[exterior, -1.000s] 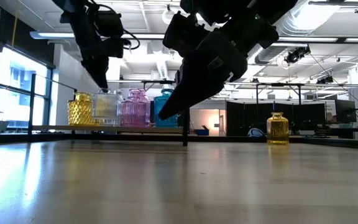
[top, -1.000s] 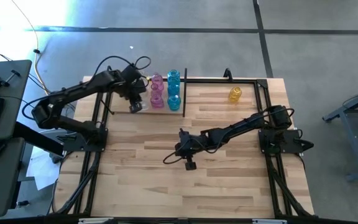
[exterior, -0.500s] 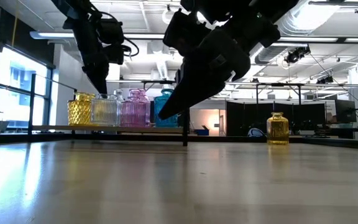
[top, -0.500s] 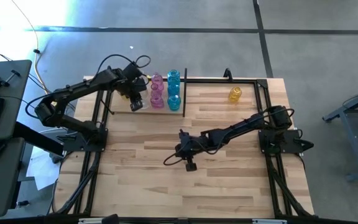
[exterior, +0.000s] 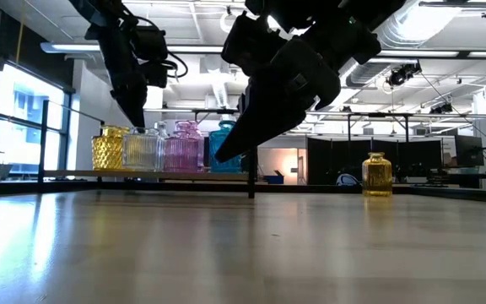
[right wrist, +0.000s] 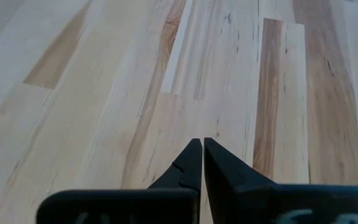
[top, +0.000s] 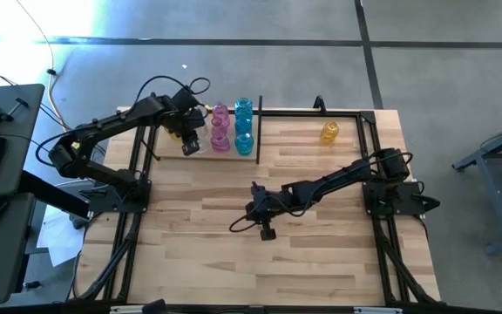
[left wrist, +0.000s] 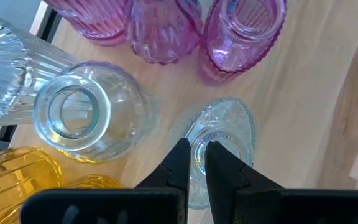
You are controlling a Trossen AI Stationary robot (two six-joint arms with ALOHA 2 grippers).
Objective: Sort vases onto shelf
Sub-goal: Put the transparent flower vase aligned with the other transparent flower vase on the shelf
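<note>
Wood table (top: pixel 321 262): left gripper (left wrist: pixel 196 154) jaws pinching clear vase (left wrist: pixel 219 140) rim; right gripper (right wrist: pixel 201 149) jaws pressed together, empty.

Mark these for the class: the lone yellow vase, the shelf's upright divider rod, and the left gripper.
lone yellow vase (exterior: pixel 376 175), low view, ribbed body.
upright divider rod (top: pixel 259 133), high view, mid-length.
left gripper (left wrist: pixel 195 163), left wrist view, between fingertips.

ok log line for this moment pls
left gripper: shut on clear vase rim, by pink vases | right gripper: shut, empty, over bare table | yellow vase: alone, far right
</note>
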